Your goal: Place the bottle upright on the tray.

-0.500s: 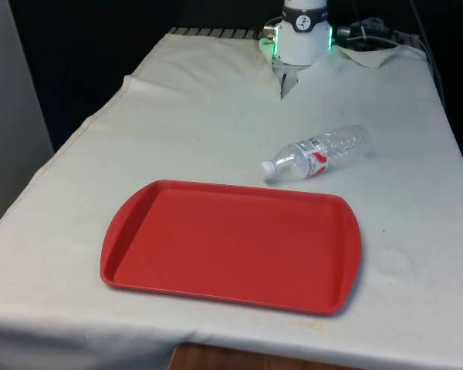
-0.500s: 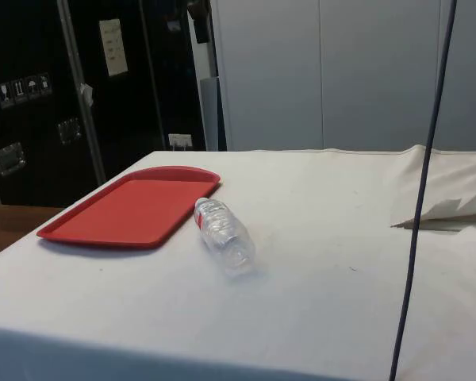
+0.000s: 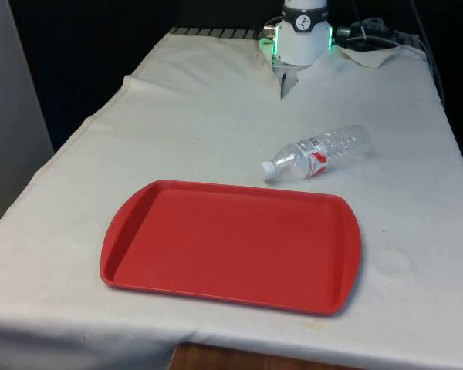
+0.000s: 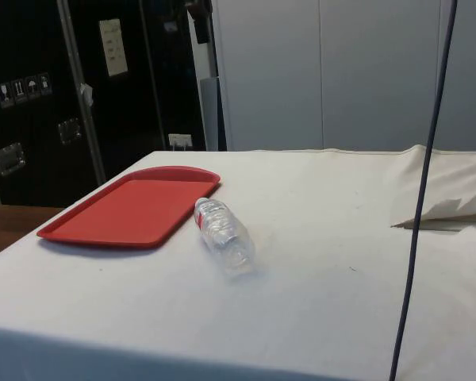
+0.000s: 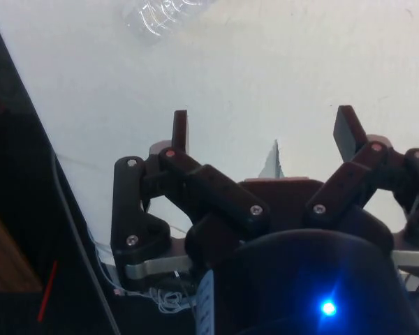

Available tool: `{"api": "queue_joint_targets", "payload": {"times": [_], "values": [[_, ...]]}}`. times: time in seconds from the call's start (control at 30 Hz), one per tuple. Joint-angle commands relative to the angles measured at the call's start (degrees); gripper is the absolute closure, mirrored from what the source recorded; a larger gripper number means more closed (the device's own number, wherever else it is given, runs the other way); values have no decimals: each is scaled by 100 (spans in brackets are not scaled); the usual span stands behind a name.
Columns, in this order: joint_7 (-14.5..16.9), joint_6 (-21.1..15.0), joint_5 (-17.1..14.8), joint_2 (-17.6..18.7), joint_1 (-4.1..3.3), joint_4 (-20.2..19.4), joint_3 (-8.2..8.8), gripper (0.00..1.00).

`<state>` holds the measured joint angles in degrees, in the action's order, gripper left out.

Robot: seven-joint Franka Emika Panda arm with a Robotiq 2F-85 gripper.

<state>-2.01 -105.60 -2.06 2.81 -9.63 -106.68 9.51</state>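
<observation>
Lying on its side on the white cloth (image 3: 216, 131), clear bottle (image 3: 318, 153) sits just beyond the red tray (image 3: 231, 245). Gripper (image 5: 262, 132) hangs well apart from it, fingers spread, holding nothing.

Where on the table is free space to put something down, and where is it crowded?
The whole tray is bare. The cloth is free between the tray and the robot's end, except where the bottle lies. The tightest spot is where the lying bottle has its cap near the tray's far rim.
</observation>
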Motion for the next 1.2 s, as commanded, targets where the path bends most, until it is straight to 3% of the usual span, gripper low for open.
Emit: {"api": "queue_joint_targets", "payload": {"times": [0.0, 0.37, 0.4, 0.67, 1.17], "values": [[-74, -23, -6, 0, 0, -11, 0, 0], [-401, -6, 0, 40, 6, -23, 0, 0], [-544, -63, -23, 52, 6, -52, 6, 0], [-773, -17, -6, 92, 11, -46, 0, 0], [-1495, -74, -34, 160, 23, -103, 6, 0]]}}
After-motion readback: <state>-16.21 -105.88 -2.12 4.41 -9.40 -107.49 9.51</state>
